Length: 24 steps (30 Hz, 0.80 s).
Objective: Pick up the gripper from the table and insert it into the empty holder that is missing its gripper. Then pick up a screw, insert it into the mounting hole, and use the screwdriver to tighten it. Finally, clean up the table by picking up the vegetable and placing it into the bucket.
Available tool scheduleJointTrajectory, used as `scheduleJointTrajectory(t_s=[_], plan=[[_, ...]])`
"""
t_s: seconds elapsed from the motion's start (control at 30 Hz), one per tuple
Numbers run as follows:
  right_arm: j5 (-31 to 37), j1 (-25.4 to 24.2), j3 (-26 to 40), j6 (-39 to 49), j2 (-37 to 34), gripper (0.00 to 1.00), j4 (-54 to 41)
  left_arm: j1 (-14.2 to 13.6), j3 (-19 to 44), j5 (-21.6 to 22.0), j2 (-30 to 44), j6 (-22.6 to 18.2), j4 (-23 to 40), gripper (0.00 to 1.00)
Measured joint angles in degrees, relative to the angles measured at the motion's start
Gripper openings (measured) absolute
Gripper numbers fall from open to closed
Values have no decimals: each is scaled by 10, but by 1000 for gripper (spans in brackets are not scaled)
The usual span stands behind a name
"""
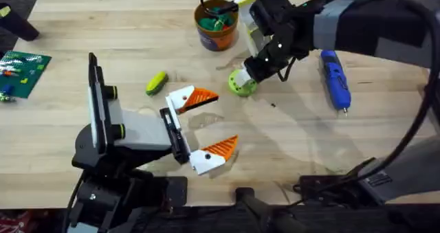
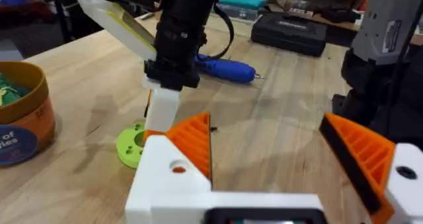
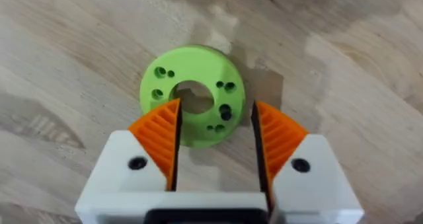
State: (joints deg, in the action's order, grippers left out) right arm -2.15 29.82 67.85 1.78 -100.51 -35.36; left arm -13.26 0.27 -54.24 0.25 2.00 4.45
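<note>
Green disc (image 1: pixel 242 84) partly hidden under right end effector (image 1: pixel 256 69) in overhead. Bucket (image 2: pixel 20 112) cut off by the frame edge in left wrist view. Screwdriver (image 2: pixel 225 69) behind the disc there, rear half blocked by the right arm. A small dark speck on the counter (image 1: pixel 289 143), just beside the disc, too small to ID.

On your desk (image 1: pixel 124 47): one blue electric screwdriver (image 1: pixel 335 78), one yellow toy corn cob (image 1: pixel 157 82), one green round disc (image 1: pixel 242 84) pierced with holes, and one orange-brown bucket (image 1: pixel 216 25) with a blue band, green toy pieces inside it too jumbled for you to count. One green circuit board (image 1: pixel 22 72) lies at the desk's far left edge. You have two pincers at work, the left pincer (image 1: pixel 206 126) and the right pincer (image 3: pixel 215 135), each with two white fingers and two orange ribbed pads.
</note>
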Motion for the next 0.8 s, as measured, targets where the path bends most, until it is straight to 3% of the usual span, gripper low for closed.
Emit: scheduleJointTrajectory(t_s=[0.13,0.23,0.4,0.57,0.8], plan=[[0,0,0,1,0,550,7,0,0,0,0,0,0,986],[0,0,0,1,0,417,14,0,0,0,0,0,0,986],[0,0,0,2,0,398,19,0,0,0,0,0,0,986],[4,0,0,2,0,311,17,0,0,0,0,0,0,986],[7,0,0,4,0,302,4,0,0,0,0,0,0,986]])
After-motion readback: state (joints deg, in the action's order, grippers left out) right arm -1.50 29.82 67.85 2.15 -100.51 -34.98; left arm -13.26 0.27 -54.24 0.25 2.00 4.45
